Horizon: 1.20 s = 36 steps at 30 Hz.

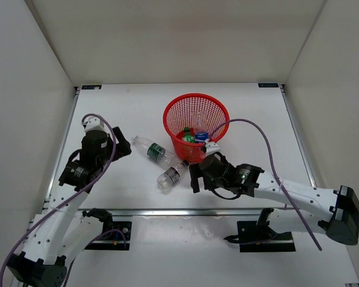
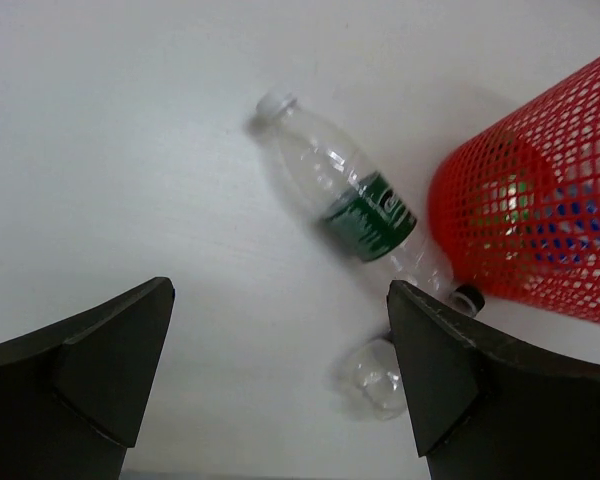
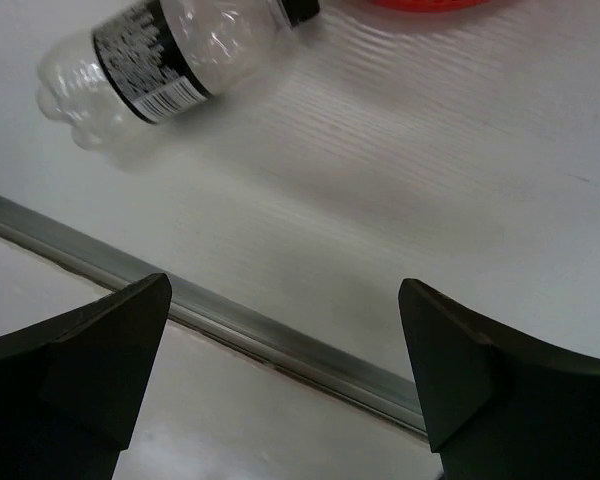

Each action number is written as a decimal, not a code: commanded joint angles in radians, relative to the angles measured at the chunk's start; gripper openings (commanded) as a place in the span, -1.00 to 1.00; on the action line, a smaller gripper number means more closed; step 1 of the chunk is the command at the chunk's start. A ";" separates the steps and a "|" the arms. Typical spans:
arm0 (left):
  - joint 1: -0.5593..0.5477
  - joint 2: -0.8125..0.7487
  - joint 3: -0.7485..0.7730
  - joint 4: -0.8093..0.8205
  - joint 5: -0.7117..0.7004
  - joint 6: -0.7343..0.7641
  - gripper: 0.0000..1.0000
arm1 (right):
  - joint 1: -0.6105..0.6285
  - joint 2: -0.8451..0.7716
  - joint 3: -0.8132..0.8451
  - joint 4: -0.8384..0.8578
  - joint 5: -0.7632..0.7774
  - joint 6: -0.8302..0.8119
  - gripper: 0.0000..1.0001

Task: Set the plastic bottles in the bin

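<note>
White table (image 1: 119,113): two bottles (image 1: 155,152) (image 1: 172,174) lying, two (image 1: 188,135) (image 1: 201,133) in bin (image 1: 166,116); both claws (image 1: 121,148) (image 1: 194,176) wide, empty.

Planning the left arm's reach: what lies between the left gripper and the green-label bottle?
Only bare table. The left wrist view shows nothing between the open left gripper and the green-label bottle, which lies on its side.

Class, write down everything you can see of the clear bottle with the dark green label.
The clear bottle with the dark green label looks like thin see-through plastic, with a white cap and a green band round its middle. It lies on its side on the white table, outside the red bin, base end beside the bin's wall; whether they touch is unclear.
</note>
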 commanded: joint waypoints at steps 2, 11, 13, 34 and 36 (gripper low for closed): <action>-0.003 -0.081 -0.052 -0.067 0.054 -0.054 0.97 | 0.096 0.069 0.060 0.179 0.207 0.348 0.98; -0.016 -0.156 0.014 -0.237 0.042 -0.023 0.97 | 0.187 0.466 0.362 0.115 0.409 0.425 0.98; -0.027 -0.202 -0.029 -0.210 0.128 -0.052 0.98 | 0.191 0.543 0.414 0.103 0.445 0.442 0.98; -0.118 -0.306 -0.030 -0.264 0.100 -0.017 0.97 | 0.155 0.913 0.668 -0.256 0.399 0.727 0.95; -0.115 -0.301 -0.030 -0.259 0.100 -0.014 0.97 | 0.145 0.910 0.649 -0.265 0.374 0.753 0.92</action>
